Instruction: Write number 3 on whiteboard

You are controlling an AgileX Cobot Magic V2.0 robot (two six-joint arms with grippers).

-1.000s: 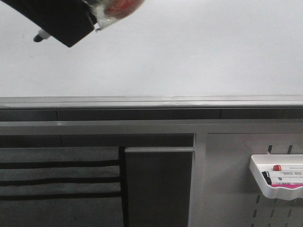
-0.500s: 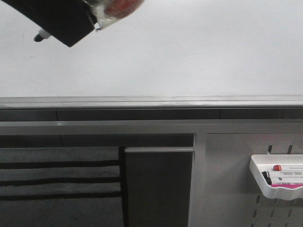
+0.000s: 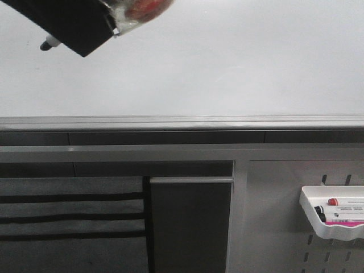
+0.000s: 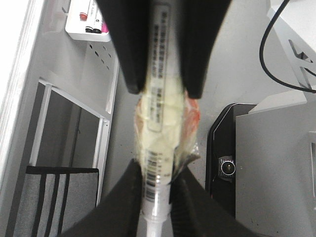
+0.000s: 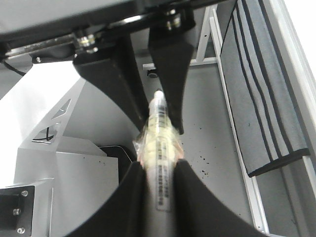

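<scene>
The whiteboard (image 3: 227, 62) fills the upper front view, and its visible surface is bare white; the number 3 is out of view. At the top left, my left gripper (image 3: 79, 40) is shut on a marker, whose dark tip (image 3: 46, 43) pokes out leftward, well out in front of the board. A wad of clear tape with red inside (image 3: 139, 10) wraps the barrel. In the left wrist view my left gripper (image 4: 157, 197) pinches the marker (image 4: 160, 98) near its narrow end. My right gripper (image 5: 160, 192) is shut on the same marker (image 5: 159, 143) further up the barrel.
The board's grey rail (image 3: 182, 122) runs across the middle. Below hang a grey cloth with black stripes (image 3: 68, 222) and a dark panel (image 3: 190, 227). A white tray with spare markers (image 3: 335, 213) hangs on the grey pegboard (image 3: 278, 227) at the lower right.
</scene>
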